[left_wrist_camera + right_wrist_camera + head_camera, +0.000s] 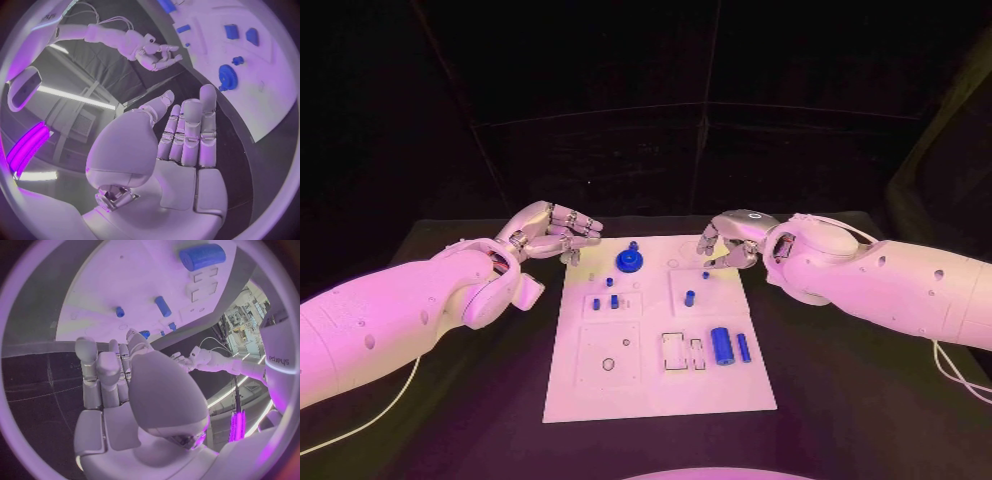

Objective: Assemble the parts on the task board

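The white task board point(661, 385) lies in the middle of the table. At its far end stands a blue gear point(630, 260), also seen in the left wrist view point(227, 77). Small blue pegs point(613, 300) stand mid-board, and another peg point(689, 296) is to their right. A thick blue cylinder point(721, 345) and a thin one point(743, 347) lie near the right edge. My left hand point(557, 232) hovers off the far left corner, its fingers point(190, 130) extended and holding nothing. My right hand point(730, 240) hovers over the far right corner, with nothing in it.
Rectangular cut-outs point(684, 350) and a round recess point(606, 364) mark the near half of the board. Black table point(444, 420) surrounds the board on all sides. Both forearms flank the board's far half.
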Tool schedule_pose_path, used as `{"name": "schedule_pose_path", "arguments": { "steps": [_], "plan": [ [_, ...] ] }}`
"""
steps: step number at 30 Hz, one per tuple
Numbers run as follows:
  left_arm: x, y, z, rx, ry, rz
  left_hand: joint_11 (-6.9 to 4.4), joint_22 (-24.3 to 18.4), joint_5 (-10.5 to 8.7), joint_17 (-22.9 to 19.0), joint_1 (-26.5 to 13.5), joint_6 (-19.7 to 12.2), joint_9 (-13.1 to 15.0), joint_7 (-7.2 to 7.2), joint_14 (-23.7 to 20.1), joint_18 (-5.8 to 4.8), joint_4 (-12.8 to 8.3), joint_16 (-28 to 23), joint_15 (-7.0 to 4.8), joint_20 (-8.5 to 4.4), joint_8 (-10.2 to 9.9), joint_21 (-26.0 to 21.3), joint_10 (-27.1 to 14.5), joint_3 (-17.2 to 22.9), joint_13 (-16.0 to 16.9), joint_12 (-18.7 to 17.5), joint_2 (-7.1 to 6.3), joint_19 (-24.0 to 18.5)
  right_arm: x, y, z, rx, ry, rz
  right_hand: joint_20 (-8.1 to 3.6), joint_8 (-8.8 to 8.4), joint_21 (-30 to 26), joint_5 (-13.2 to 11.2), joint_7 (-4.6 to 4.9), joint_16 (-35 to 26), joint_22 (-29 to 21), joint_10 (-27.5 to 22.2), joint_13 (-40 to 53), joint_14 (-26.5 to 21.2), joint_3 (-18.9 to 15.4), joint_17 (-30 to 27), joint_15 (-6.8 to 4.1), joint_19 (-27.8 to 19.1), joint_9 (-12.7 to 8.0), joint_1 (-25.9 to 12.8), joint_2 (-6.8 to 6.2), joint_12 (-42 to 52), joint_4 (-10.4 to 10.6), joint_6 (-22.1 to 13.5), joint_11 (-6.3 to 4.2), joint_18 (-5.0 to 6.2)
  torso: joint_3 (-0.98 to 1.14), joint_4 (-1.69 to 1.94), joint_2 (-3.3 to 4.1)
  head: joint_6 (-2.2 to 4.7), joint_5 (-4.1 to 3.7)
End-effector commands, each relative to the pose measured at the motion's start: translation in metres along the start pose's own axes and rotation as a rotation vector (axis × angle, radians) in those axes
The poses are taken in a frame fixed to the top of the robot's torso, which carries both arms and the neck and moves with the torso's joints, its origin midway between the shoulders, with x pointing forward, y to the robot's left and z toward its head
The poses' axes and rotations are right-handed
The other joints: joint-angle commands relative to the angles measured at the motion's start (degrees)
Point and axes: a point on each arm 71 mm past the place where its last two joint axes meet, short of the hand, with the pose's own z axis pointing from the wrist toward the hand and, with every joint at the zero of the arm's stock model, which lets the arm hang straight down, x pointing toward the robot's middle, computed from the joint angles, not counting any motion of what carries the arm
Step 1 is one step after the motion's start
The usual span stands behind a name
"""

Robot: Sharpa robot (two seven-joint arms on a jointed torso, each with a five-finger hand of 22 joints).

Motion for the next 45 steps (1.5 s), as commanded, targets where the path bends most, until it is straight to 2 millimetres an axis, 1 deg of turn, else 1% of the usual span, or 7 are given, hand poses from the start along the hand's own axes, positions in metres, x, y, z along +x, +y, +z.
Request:
{"name": "schedule_pose_path", "arguments": {
  "steps": [1,9,17,21,32,37,45],
  "plan": [
    [-0.002,-0.006,-0.001,0.053,-0.066,-0.252,0.0,-0.5,-0.13,-1.5,-0.1,0.6,0.0,0.1,-1.0,0.73,0.3,-1.2,-0.02,0.05,0.3,-0.8,0.4,-0.2,0.0,0.4,0.57,-0.5,0.002,0.003,0.0,-0.003,-0.004,-0.129,-0.03,-0.57,0.2,-0.4,0.12,0.1,0.1,0.1,-1.0,0.4,0.6,0.0,0.2,0.3,-0.1,0.3,-0.63,-0.7,-0.1,0.0,0.28,-0.52,-0.04,0.0,0.04,-0.03,-0.5],
    [-0.001,-0.01,-0.005,0.071,-0.105,-0.292,0.36,-1.5,-0.11,-2.7,0.2,0.6,-0.1,0.3,-2.3,0.66,0.2,-2.5,0.26,0.2,0.4,-2.4,-1.5,-0.8,-0.3,0.4,0.43,-1.3,0.012,0.005,-0.001,-0.004,0.038,-0.146,0.21,-1.69,0.1,-2.5,0.52,-0.2,-0.1,-0.5,-4.0,0.3,2.3,-0.3,0.55,0.2,-0.1,0.9,-0.9,-2.5,-0.7,-0.2,0.77,-0.49,-0.08,0.33,0.03,0.09,-0.81],
    [-0.003,-0.011,-0.008,0.073,-0.119,-0.297,0.5,-2.0,-0.11,-3.1,0.3,0.3,-0.1,0.46,-2.8,0.66,0.2,-2.9,0.39,0.32,0.4,-3.1,-2.0,-1.1,-0.3,0.8,0.47,-1.6,0.021,0.01,0.001,-0.017,0.093,-0.147,0.27,-1.92,0.4,-2.6,0.58,-0.1,0.4,-0.3,-5.4,0.4,3.8,-0.2,0.61,0.4,0.0,1.2,-0.78,-3.1,-1.1,0.4,0.87,-0.54,0.0,0.09,0.06,0.04,-0.27],
    [-0.003,-0.01,-0.008,0.072,-0.119,-0.298,0.54,-2.1,-0.11,-3.2,0.2,0.3,-0.1,0.5,-2.9,0.66,0.2,-3.0,0.43,0.35,0.4,-3.2,-2.1,-1.2,-0.3,0.8,0.5,-1.6,0.026,0.011,0.002,-0.02,0.116,-0.145,0.22,-2.09,0.8,-4.1,0.66,0.1,1.0,0.6,-6.8,0.4,6.1,0.1,0.57,0.6,0.0,1.7,-0.66,-3.5,-1.6,1.2,0.87,-0.62,-0.01,0.03,0.06,-0.01,-0.24],
    [-0.006,-0.009,-0.009,0.066,-0.123,-0.296,0.58,-2.2,-0.11,-3.4,0.2,0.2,-0.1,0.54,-3.0,0.66,0.3,-3.1,0.47,0.39,0.4,-3.4,-2.3,-1.3,-0.3,1.0,0.52,-1.7,0.035,0.012,0.005,-0.006,0.152,-0.149,0.25,-2.22,2.1,-4.8,0.85,0.1,2.6,2.6,-8.3,0.4,10.5,0.2,0.59,1.3,0.1,1.4,-1.24,-3.9,-2.2,2.7,0.92,-0.87,0.04,0.07,0.03,-0.17,-0.37],
    [-0.008,-0.008,-0.009,0.06,-0.126,-0.294,0.58,-2.2,-0.11,-3.4,0.2,0.2,-0.1,0.54,-3.0,0.66,0.3,-3.1,0.47,0.39,0.4,-3.4,-2.3,-1.3,-0.3,1.0,0.52,-1.7,0.035,0.013,0.005,-0.004,0.147,-0.151,0.21,-2.31,2.8,-5.7,0.84,0.3,3.6,3.5,-8.4,0.4,13.3,0.4,0.47,1.6,0.1,1.2,-1.51,-4.2,-2.8,3.4,0.86,-1.01,0.01,0.0,0.07,-0.24,-0.36],
    [-0.009,-0.007,-0.009,0.056,-0.13,-0.292,0.6,-2.3,-0.11,-3.5,0.1,0.2,-0.1,0.56,-3.0,0.66,0.3,-3.1,0.5,0.42,0.4,-3.5,-2.4,-1.4,-0.3,1.0,0.53,-1.7,0.032,0.013,0.006,0.008,0.088,-0.169,-0.13,-1.49,7.0,-8.8,0.17,3.1,9.7,7.4,-8.2,1.2,21.2,3.3,-0.47,4.5,0.4,1.4,-1.12,-3.7,-6.0,6.4,-0.02,-2.03,0.04,0.0,0.1,-0.28,-0.56]
  ]
}}
